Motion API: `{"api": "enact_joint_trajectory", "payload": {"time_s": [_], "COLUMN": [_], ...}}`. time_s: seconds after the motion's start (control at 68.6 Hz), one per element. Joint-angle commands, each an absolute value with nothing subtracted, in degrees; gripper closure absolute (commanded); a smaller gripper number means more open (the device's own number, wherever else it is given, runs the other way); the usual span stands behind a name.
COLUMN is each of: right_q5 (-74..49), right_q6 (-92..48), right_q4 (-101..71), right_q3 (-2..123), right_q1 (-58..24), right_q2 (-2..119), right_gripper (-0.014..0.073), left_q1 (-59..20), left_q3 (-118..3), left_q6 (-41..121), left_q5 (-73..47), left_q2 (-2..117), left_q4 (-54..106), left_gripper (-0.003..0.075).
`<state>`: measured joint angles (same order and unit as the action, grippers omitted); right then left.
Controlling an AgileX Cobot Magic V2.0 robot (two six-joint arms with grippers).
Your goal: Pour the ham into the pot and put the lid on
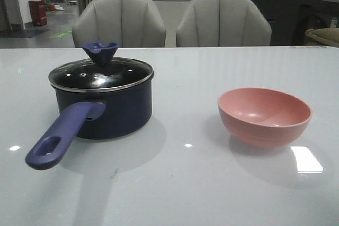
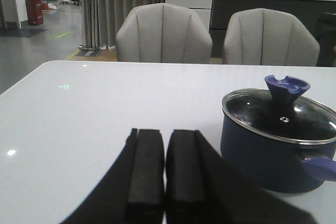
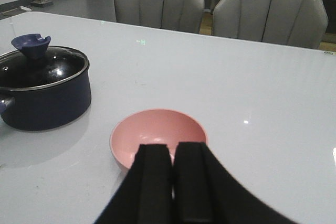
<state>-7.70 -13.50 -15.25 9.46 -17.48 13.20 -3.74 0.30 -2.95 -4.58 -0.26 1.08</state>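
Glass and steel are catching the light in the front view, where the lid is sitting on the pot, handle pointing toward the camera. A pink bowl is standing well apart on the white table, showing nothing inside. Two grey chairs are waiting behind.

The left wrist view is showing the left gripper pressed closed, holding nothing, near the covered pot.

The right wrist view is showing the right gripper likewise closed and empty-handed, overlapping the bowl's near rim. No ham is showing anywhere.
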Motion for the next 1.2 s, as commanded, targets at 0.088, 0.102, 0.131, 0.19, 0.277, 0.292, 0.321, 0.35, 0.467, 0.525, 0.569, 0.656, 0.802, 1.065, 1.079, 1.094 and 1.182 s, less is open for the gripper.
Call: {"api": "enact_joint_trajectory", "payload": {"time_s": [0.088,0.102,0.131,0.19,0.277,0.292,0.321,0.35,0.467,0.525,0.569,0.656,0.802,1.065,1.079,1.094,1.182], "right_q5": [-2.7,-2.7,-2.7,-2.7,-2.6,-2.3,-2.2,-2.6,-2.9,-3.3,-3.6,-4.0,-3.6,1.3,1.6,1.6,1.5], "right_q6": [-14.1,-14.1,-14.1,-14.1,-14.1,-14.1,-14.1,-14.1,-11.4,-7.7,-5.1,1.6,4.0,4.0,4.0,4.0,4.0], "right_q4": [-15.6,-15.6,-15.6,-15.6,-15.6,-15.6,-15.6,-15.6,-12.7,-9.5,-6.7,-0.6,2.5,2.5,2.5,2.5,2.5], "right_q3": [11.1,11.1,11.1,11.1,11.1,10.7,10.2,10.0,8.8,7.9,7.3,5.5,2.8,-1.2,-1.2,-1.2,-1.2], "right_q1": [-17.5,-17.5,-17.5,-17.5,-17.5,-17.5,-17.2,-16.9,-13.5,-11.4,-10.1,-7.9,-7.0,-7.0,-7.0,-7.0,-7.0], "right_q2": [13.5,13.5,13.5,13.5,13.5,13.3,12.8,12.2,9.2,7.7,6.7,4.4,0.0,-1.7,-1.7,-1.7,-1.7], "right_gripper": [0.0432,0.0432,0.0432,0.0432,0.0432,0.0432,0.0432,0.0432,0.0432,0.0432,0.0432,0.0432,0.0432,0.0432,0.0432,0.0432,0.0432], "left_q1": [-3.6,-3.6,-3.6,-3.6,-3.6,-3.6,-3.6,-3.6,-3.6,-3.6,-3.6,-3.6,-3.6,-3.6,-3.6,-3.6,-3.6], "left_q3": [1.4,1.4,1.4,1.4,1.4,1.4,1.4,1.4,1.4,1.4,1.4,1.4,1.4,1.4,1.4,1.4,1.4], "left_q6": [-3.7,-3.7,-3.7,-3.7,-3.7,-3.7,-3.7,-3.7,-3.7,-3.7,-3.7,-3.7,-3.7,-3.7,-3.7,-3.7,-3.7], "left_q5": [0.5,0.5,0.5,0.5,0.5,0.5,0.5,0.5,0.5,0.5,0.5,0.5,0.5,0.5,0.5,0.5,0.5], "left_q2": [-1.3,-1.3,-1.3,-1.3,-1.3,-1.3,-1.3,-1.3,-1.3,-1.3,-1.3,-1.3,-1.3,-1.3,-1.3,-1.3,-1.3], "left_q4": [1.3,1.3,1.3,1.3,1.3,1.3,1.3,1.3,1.3,1.3,1.3,1.3,1.3,1.3,1.3,1.3,1.3], "left_gripper": [0.0607,0.0607,0.0607,0.0607,0.0607,0.0607,0.0607,0.0607,0.0607,0.0607,0.0607,0.0607,0.0607,0.0607,0.0607,0.0607,0.0607]}}
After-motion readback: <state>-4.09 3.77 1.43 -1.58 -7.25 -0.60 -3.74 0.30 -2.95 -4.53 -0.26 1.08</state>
